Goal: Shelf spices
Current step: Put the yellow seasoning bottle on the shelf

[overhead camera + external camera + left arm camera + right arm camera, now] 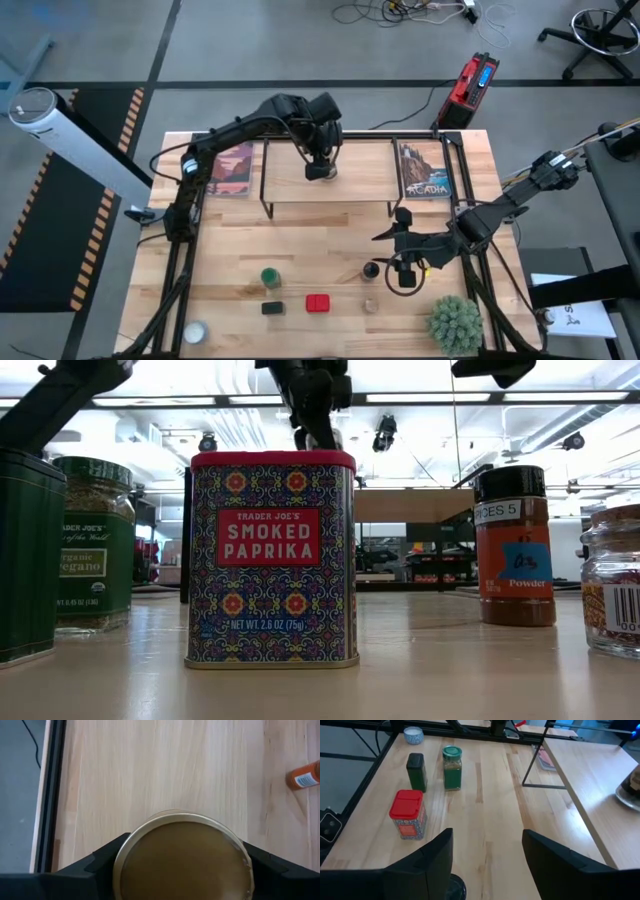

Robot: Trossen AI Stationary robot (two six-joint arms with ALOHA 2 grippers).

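My left gripper (320,168) hangs over the shelf (335,185), shut on the tan round jar (182,862). On the table near the front stand the green-lidded jar (270,277), the small black box (272,308), the red square tin (317,303), the dark-capped brown bottle (371,270) and the tiny clear jar (371,303). My right gripper (402,275) hovers open just right of the brown bottle. In the right wrist view that bottle's cap (452,887) shows low beside one finger, with nothing between the fingers. My left gripper pinches the tan round jar by its two opposite sides just under the lid's rim (122,865), one finger (95,867) on each side. The fingers come from above, slanting down. The jar is upright, lid up, over the shelf plank; whether its base rests there I cannot tell.
Two picture cards (232,170) (425,170) lying flat flank the shelf. A green spiky plant (455,322) stands at the front right corner and a small white pot (193,332) at the front left. Bare tabletop lies between the shelf and the row of spices.
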